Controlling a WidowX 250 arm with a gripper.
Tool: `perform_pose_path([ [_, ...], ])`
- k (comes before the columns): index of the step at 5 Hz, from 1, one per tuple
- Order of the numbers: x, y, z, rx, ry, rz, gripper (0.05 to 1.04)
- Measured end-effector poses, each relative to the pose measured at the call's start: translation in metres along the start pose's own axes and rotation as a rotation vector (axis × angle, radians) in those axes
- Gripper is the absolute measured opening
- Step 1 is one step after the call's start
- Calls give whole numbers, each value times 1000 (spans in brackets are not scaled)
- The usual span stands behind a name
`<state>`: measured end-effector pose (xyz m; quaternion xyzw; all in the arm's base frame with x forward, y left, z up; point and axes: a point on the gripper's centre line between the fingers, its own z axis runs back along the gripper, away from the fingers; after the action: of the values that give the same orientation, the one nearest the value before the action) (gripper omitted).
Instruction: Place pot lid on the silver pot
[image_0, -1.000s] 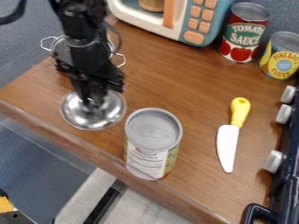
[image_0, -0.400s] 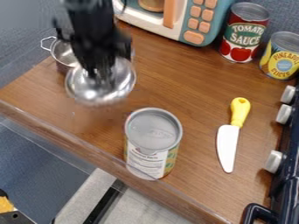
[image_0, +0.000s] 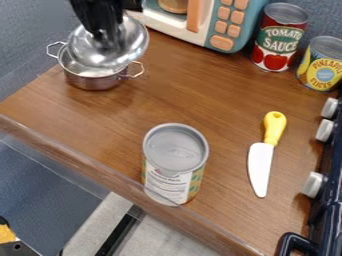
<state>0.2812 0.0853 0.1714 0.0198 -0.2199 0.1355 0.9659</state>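
Lid in the jaws at the upper left, over the silver pot

The black gripper (image_0: 107, 38) hangs into the upper left of the frame, its jaws closed on the middle of one shiny metal lid (image_0: 90, 54). The lid lies beneath the jaws and spreads out around their tips; whatever they pinch at its centre is hidden. It overlaps the back of one silver pot (image_0: 93, 82), whose front rim shows below it; whether lid and rim touch cannot be told. The pot stands upright on the wooden counter (image_0: 140, 120), with two wire handles, one on each side.

There are three cans: one with a grey top (image_0: 175, 150) at lower centre, a red one (image_0: 274, 42) at upper right, and a yellow one (image_0: 322, 65) just beside that. One toy microwave (image_0: 228, 25) stands at the top. One knife (image_0: 260, 165), yellow-handled, lies right of centre. Three pale knobs (image_0: 314, 184) line the right edge.
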Motion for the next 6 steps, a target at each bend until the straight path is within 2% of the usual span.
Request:
perform_pose_path([
  [1,16,9,-21,42,29,24,278],
  [2,20,18,-44,87,68,33,278],
  [4,12,34,-71,106,139,88,278],
  [6,21,39,-81,108,147,92,278],
])
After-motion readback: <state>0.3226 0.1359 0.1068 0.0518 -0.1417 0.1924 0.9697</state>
